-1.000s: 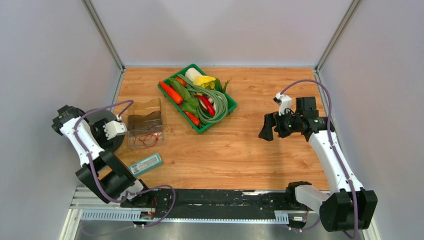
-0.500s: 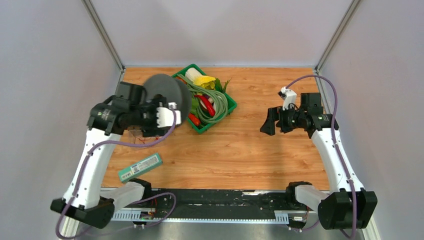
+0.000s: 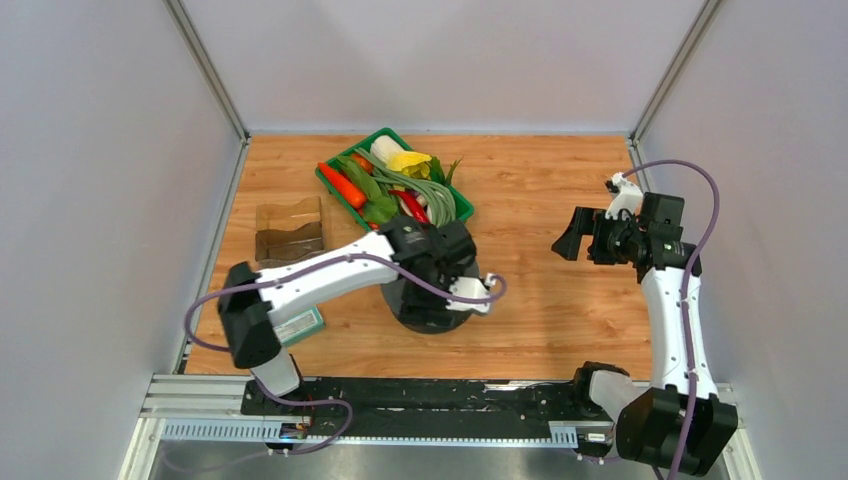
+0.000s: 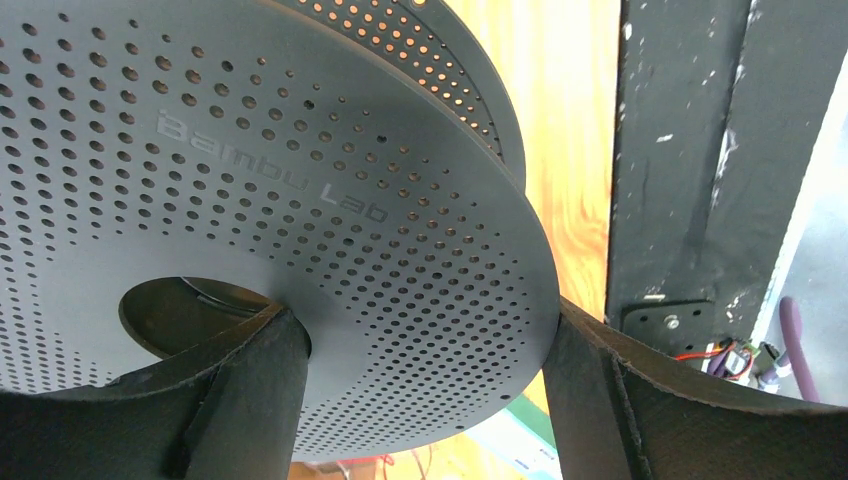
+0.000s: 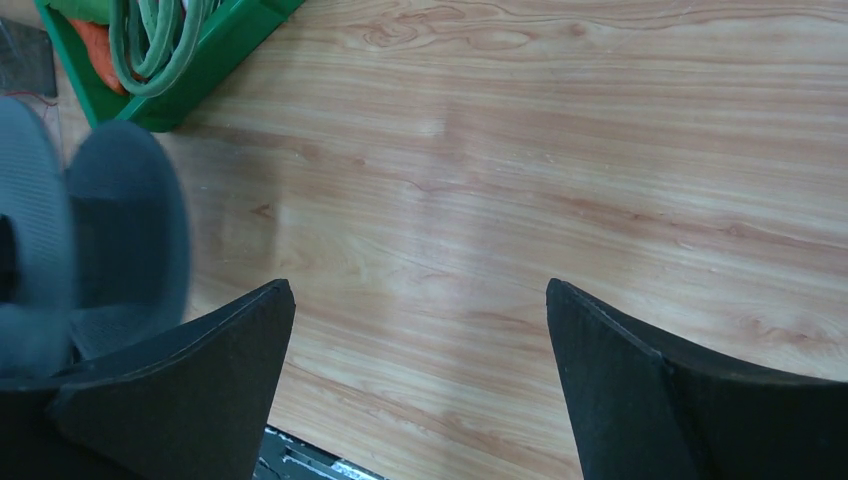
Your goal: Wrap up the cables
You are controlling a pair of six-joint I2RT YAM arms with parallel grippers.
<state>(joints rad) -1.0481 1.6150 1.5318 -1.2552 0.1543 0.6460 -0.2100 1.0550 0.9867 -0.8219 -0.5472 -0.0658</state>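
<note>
Left claw point(image 3: 443, 288) holds the spool point(image 3: 425, 306) mid-worktop, wire off to its left.
It pinches the black perforated flange, one finger in the hub hole. Right claw point(image 3: 573, 232) is spread, empty, well apart. The red wire point(image 4: 352, 466) shows only as faint strands under the rim. From above the left arm hides it beside the clear tray point(image 3: 288, 228), so its lie is unreadable.

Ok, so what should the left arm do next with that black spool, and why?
Probably set the spool down on the bare table: the left pincer is shut on it, while the right pincer hangs open and empty, off to the side.
</note>
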